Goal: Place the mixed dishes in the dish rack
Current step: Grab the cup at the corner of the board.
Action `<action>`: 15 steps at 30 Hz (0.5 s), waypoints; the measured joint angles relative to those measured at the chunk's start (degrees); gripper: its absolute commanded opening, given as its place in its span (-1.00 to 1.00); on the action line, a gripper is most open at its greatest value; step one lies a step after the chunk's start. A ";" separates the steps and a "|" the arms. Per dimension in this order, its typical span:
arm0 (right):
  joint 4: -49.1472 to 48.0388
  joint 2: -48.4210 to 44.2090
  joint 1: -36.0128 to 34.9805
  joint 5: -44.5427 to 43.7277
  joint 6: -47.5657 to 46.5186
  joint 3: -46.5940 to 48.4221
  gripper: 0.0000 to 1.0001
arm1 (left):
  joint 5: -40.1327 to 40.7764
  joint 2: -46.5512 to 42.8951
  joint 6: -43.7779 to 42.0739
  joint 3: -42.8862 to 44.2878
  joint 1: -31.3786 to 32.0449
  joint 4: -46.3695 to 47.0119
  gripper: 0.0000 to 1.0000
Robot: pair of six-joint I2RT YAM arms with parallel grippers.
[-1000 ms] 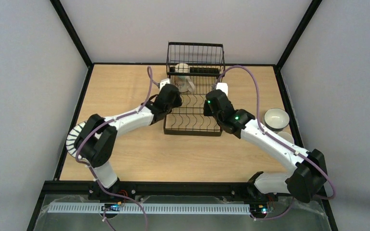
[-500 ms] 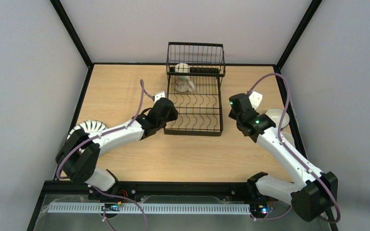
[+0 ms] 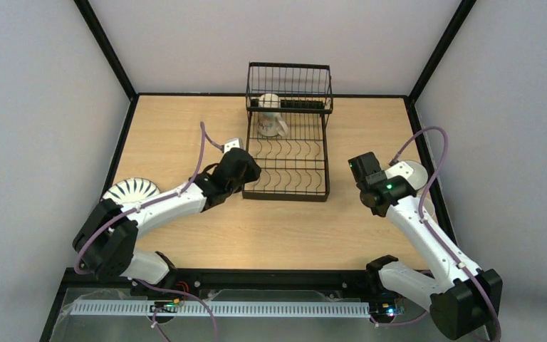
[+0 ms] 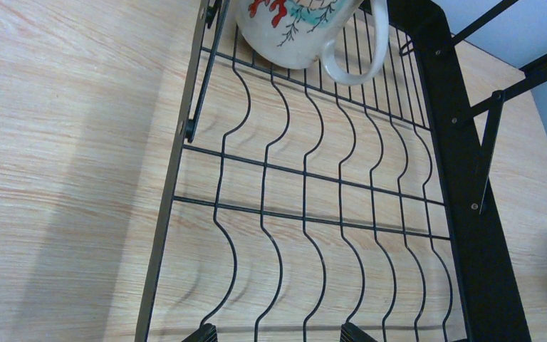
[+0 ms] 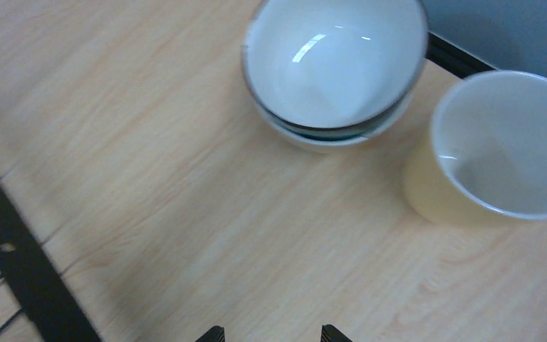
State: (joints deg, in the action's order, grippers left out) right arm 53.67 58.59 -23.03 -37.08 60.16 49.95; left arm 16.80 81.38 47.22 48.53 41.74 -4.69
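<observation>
Two stacked bowls [image 5: 335, 68] and a yellow mug [image 5: 498, 149] sit by the table's [image 3: 178, 128] right edge. A beige mug [image 4: 299, 28] rests in the dish rack [image 4: 470, 214] at the far edge. Both the left fingers [image 4: 201, 333] and right fingers [image 5: 214, 333] are spread, empty.

beige mug [image 3: 269, 125] inside black dish rack [image 3: 285, 197]

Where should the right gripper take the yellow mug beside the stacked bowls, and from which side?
Probably by its near rim wall, from above: the yellow mug stands upright, mouth open, no handle showing. One finger inside, one outside, away from the bowls.
</observation>
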 measured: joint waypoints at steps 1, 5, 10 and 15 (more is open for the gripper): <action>1.95 0.00 0.31 -0.59 2.12 -0.07 0.52 | -0.24 0.00 0.07 -0.17 0.00 0.00 0.98; 7.30 0.02 0.72 -2.69 7.80 -0.24 0.52 | -1.11 0.00 0.24 -0.74 0.13 -0.02 0.98; 12.15 -0.04 2.49 -5.25 11.69 -0.24 0.53 | -1.88 0.00 0.20 -0.76 0.17 -0.02 0.98; 16.11 -0.04 5.49 -7.58 13.16 0.52 0.53 | -2.78 0.00 0.17 -0.76 0.26 -0.02 0.98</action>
State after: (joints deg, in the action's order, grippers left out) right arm 69.78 58.54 -17.54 -44.66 73.32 50.48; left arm 14.02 81.38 47.40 47.77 42.00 -4.71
